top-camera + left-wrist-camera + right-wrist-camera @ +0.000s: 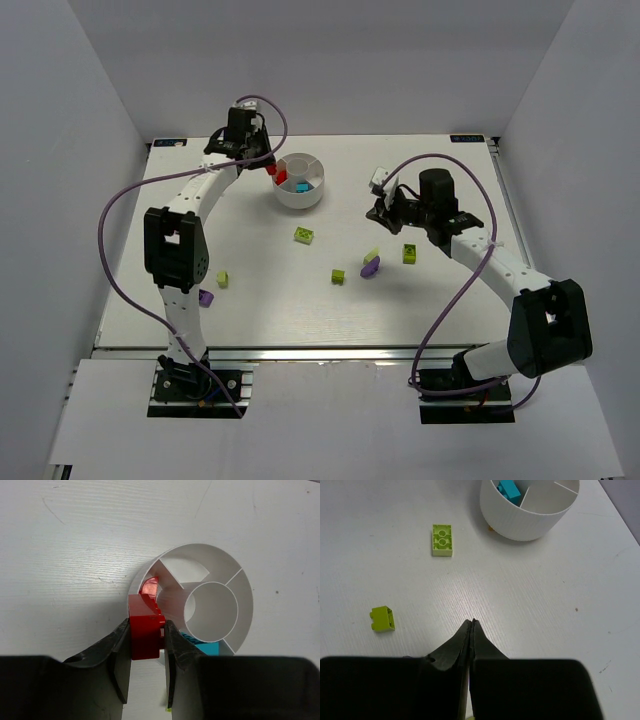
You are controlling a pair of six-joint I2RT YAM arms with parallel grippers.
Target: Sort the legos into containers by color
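At the left edge of the table (260, 310), close to the left arm's base, a purple brick (206, 297) and a lime brick (223, 279) lie loose near each other. Farther back, the left gripper (146, 627) is clamped on a red brick (144, 642), with one finger on the studded side, one on the side opposite, and the studs facing the dish (220, 555). The brick hangs at the dish's rim, over a wedge (170, 600) where a rounded red shape (149, 587) shows. I cannot tell whether that shape is a second piece lying inside or part of the held one. A cyan brick (207, 648) sits in the next wedge.

In front of the dish, on the open table, lie a larger lime brick (442, 540) and a small lime brick (382, 618), well apart. Right of them a purple piece (369, 269) touches a lime piece (373, 255), and another lime block (410, 254) lies alone. The right gripper (471, 625) hovers over the table with its fingers pressed together on nothing.

These bricks look light, hard and stiff, with glossy walls that could slip from a skewed pinch. The best hold is probably across two flat opposite sides, low on the body and clear of the studs, unlike the left gripper's hold on the red one. They should stand a short drop, though they may bounce. The dish also looks light, so a nudge on its rim could shift it.
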